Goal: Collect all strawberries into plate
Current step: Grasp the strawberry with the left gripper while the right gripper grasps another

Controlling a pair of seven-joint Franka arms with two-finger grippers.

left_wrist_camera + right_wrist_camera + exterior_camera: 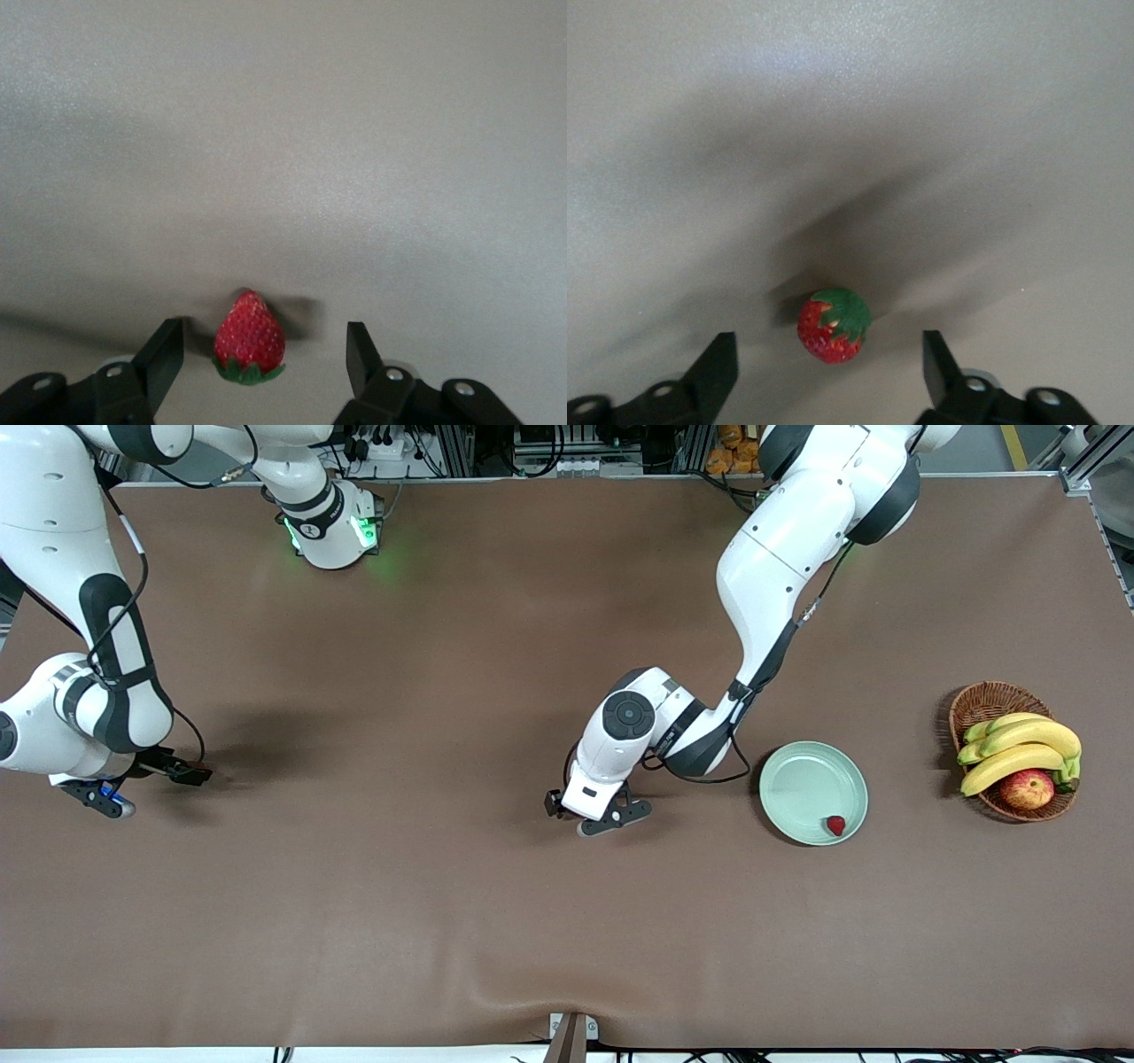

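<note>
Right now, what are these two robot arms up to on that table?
They are gathering strawberries onto the green plate, where one strawberry already lies. Each arm is down at the table with its open hand around another berry: the left hand straddles one strawberry, the right hand another. Neither berry is gripped yet.

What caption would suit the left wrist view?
Left gripper low over the brown table, open fingers flanking a strawberry.

A robotics lab: 2 white arms work over a brown table, cables and metal framing above it.
</note>
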